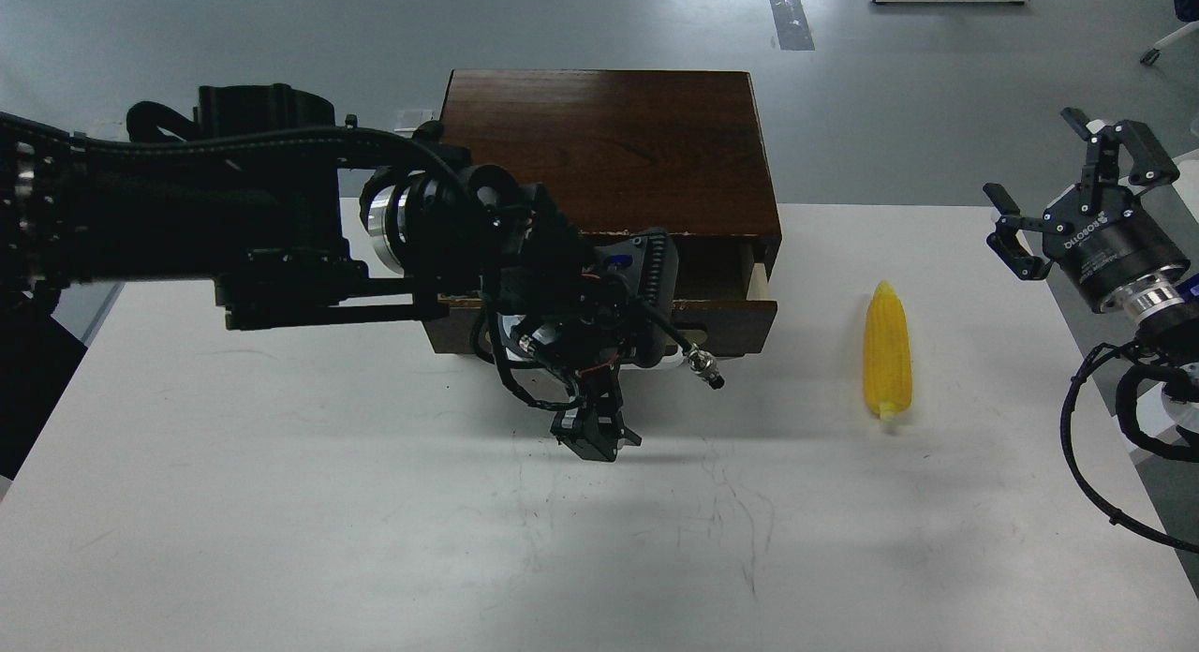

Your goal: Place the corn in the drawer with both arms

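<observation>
Corn (888, 350) untouched on table (281, 540), left arm (596, 427) across drawer (726, 305)

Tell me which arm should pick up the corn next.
Right. The right gripper hangs open just right of the corn, with bare table between them. The left gripper is empty in front of the partly open drawer.

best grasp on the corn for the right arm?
Grip the corn at its thick middle, from above, pincer fingers closing across its width. It lies flat on the table, long axis pointing away, clear on both sides; the right pincer is open nearby.
</observation>
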Robot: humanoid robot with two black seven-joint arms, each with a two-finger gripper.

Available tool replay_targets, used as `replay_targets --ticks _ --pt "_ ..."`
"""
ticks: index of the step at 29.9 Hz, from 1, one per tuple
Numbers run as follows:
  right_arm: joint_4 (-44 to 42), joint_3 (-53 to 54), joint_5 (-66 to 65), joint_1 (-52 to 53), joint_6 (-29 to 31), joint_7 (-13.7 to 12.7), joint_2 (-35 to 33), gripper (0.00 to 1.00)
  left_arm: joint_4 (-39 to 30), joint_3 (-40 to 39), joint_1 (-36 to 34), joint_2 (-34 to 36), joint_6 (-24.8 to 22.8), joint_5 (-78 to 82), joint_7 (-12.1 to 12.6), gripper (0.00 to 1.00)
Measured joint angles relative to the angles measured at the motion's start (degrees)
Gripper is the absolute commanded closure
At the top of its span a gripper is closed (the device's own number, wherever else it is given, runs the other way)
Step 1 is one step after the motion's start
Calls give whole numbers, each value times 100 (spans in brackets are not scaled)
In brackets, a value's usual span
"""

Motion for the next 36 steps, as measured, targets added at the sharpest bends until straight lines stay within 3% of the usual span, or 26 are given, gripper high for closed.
replay_targets --ticks 7,12,18,30,36 --pt "8 0 0 -25 0 0 -8 0 -81 -719 -27 314 -1 -474 0 1" --pt "7 -2 0 -55 0 -5 -109 0 335 -1642 -34 671 -2 -2628 0 1" --pt "13 -9 0 -108 0 -5 -156 0 1153 -2152 66 1173 -2 -4979 2 1" --pt "286 -116 -30 -268 0 -2 -447 0 1404 -2323 1835 2574 0 -9219 0 1" --pt "743 -372 -500 -262 0 2 -884 0 1411 -2399 2722 2996 0 -10206 0 1"
